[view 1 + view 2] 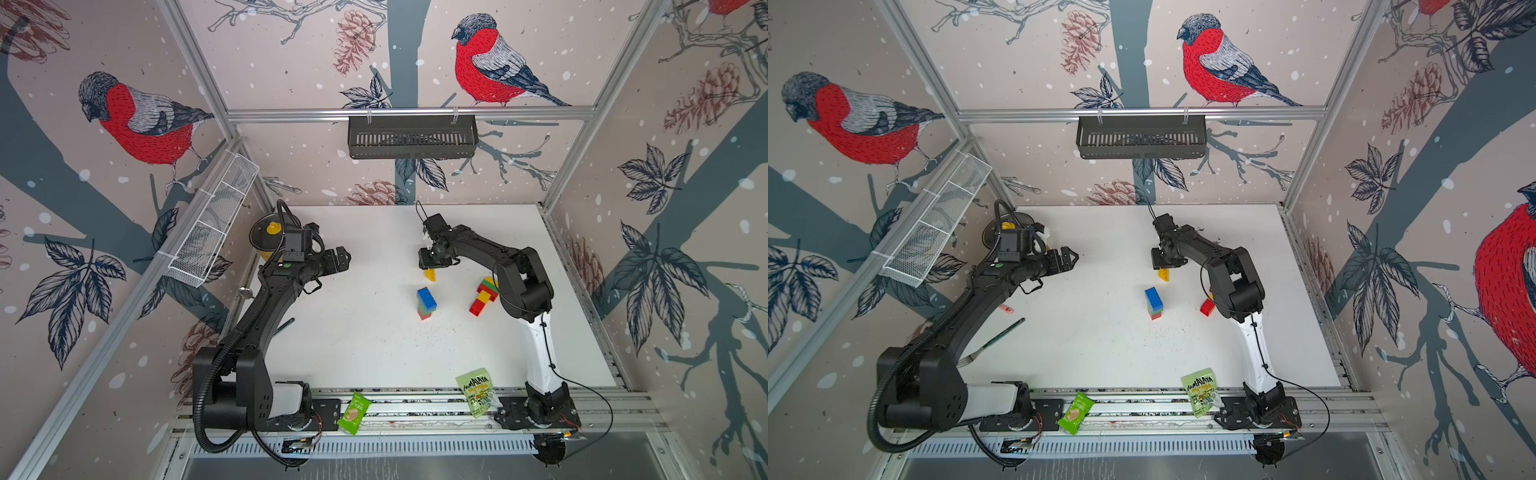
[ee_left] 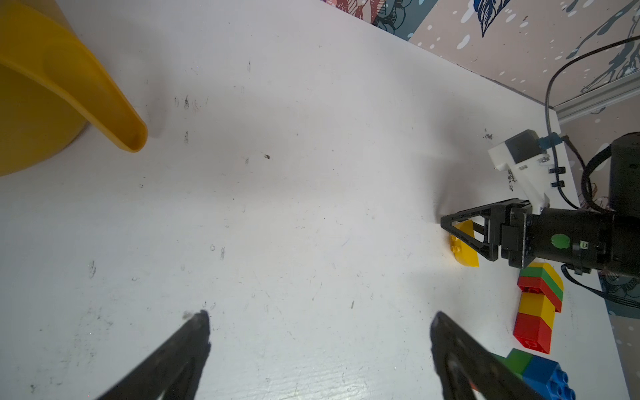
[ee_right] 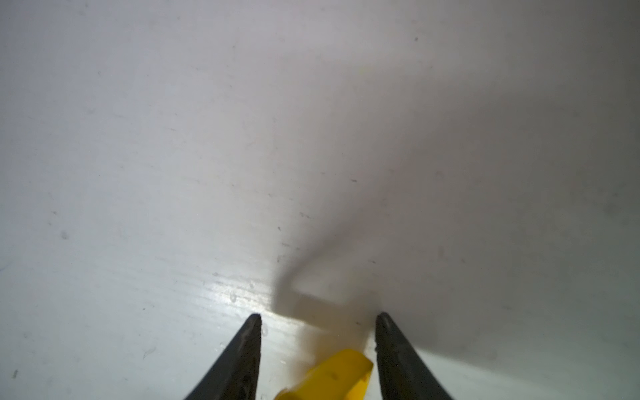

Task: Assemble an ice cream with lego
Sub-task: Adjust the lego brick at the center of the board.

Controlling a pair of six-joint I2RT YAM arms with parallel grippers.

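A yellow half-round lego brick (image 1: 430, 275) (image 1: 1164, 274) lies on the white table. My right gripper (image 1: 432, 266) (image 3: 319, 317) points down over it. In the right wrist view the brick (image 3: 332, 377) sits between the fingers, close to one finger, with a clear gap to the other, so the jaws are open. A blue, green and red lego stack (image 1: 426, 303) (image 1: 1154, 303) stands upright nearby. A red, yellow and green lego assembly (image 1: 484, 296) (image 2: 538, 311) lies flat beside the right arm. My left gripper (image 1: 343, 257) (image 2: 321, 316) hovers wide open and empty at the left.
A yellow jug (image 1: 270, 237) (image 2: 41, 104) stands at the back left behind the left arm. Two green snack packets (image 1: 353, 413) (image 1: 478, 392) lie on the front rail. A white wire basket (image 1: 212, 224) and a black basket (image 1: 411, 137) hang on the walls.
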